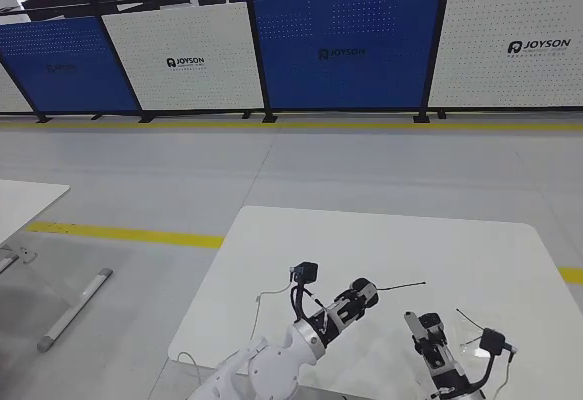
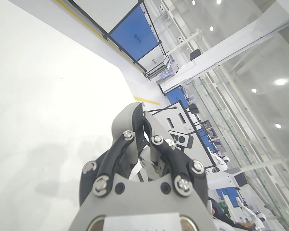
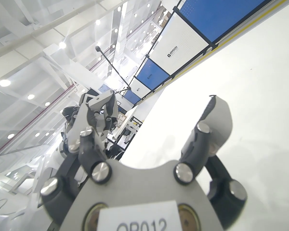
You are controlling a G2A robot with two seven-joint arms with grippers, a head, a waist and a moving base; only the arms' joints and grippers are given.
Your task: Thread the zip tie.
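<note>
**A:** In what state is the left pincer (image 1: 368,292) found?

**B:** It is seen clenched, its two fingers pressed together on one end of the zip tie (image 1: 401,287). It is placed in the lower middle of the top view, over the white table (image 1: 391,240).

**A:** How is the tie laid out from there?

**B:** Its long axis is run almost level across the frame, rising a little to the right. The gripped end is at the left and the free end is pointed right. A small thickening is made out at that tip. It is taken to be the head, though this cannot be settled.

**A:** Where is the right pincer (image 1: 421,322) placed against it?

**B:** Low and right of centre in the top view, just below the free tip and apart from it. Its fingers (image 3: 216,108) are spread wide, and nothing is held between them.

**A:** Which arm is nearer the free end?

**B:** The right one.

**A:** On what is the coming move turned?

**B:** On that gap, it is judged. Either the free end must be brought between the right fingers or they must be raised to it. No loop is formed, so the threading is judged not yet begun.
</note>
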